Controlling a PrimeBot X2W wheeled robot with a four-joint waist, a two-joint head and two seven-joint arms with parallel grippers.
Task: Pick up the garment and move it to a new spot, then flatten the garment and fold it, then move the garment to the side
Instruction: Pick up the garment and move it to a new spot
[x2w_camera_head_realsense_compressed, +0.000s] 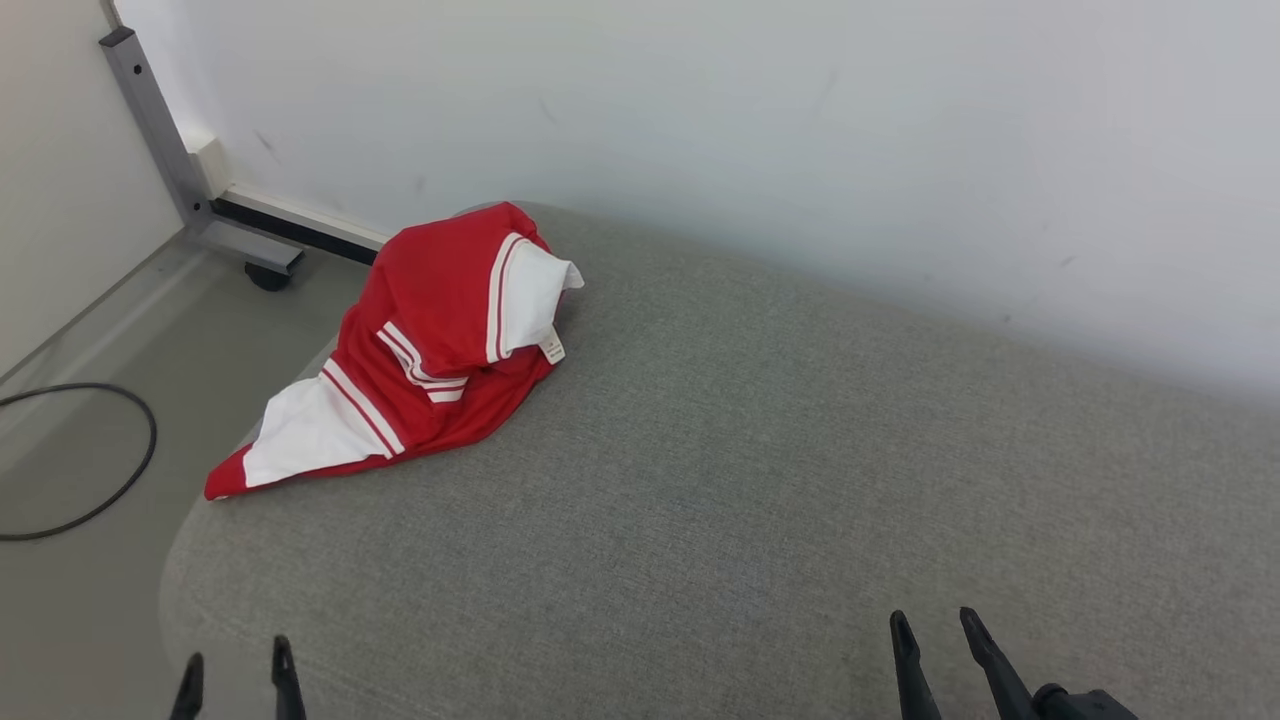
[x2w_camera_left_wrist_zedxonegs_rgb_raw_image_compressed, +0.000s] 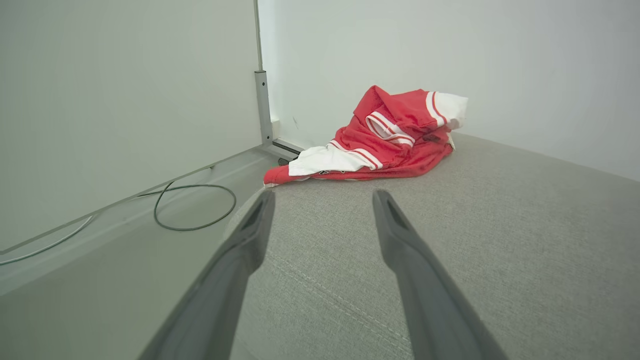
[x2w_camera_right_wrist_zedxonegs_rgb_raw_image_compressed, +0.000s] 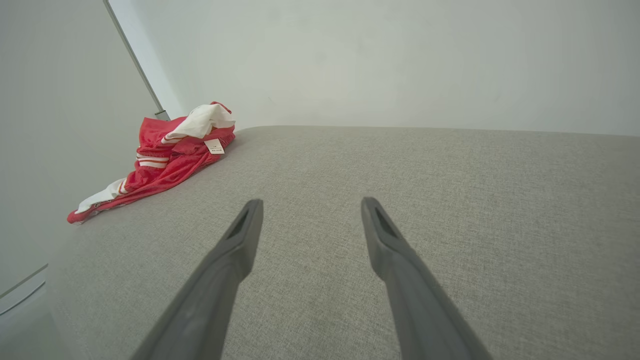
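Left pincer (x2w_camera_head_realsense_compressed: 237, 678), spread wide and empty like the right pincer (x2w_camera_head_realsense_compressed: 938, 650), sits closer to the crumpled red-and-white jersey (x2w_camera_head_realsense_compressed: 430, 340), which lies nearly straight ahead.

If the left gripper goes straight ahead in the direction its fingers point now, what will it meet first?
Most likely the red and white garment, which lies ahead of the open left gripper on the grey cushion, probably at its near hem. Depth is unclear, so the fingers might brush the cushion first.
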